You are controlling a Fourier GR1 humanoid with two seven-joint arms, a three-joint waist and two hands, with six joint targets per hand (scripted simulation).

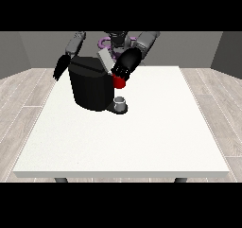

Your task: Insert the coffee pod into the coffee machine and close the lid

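Robot hand at the view's right [124,67] over coffee machine [90,87] (fingers' state unclear).

A large white table [142,142] carries a black coffee machine [90,87] at its far left portion. The machine's grey lid [106,60] stands raised and tilted. A red thing at the machine [119,82] sits at its right side, directly under the hand at the view's right [124,67], whose fingers point down and meet it. A small grey thing [121,102] stands on the machine's base below the red thing; whether it is a cup or the pod cannot be told. The hand at the view's left [60,67] hangs beside the machine's left edge, fingers extended downward, apart from the machine.
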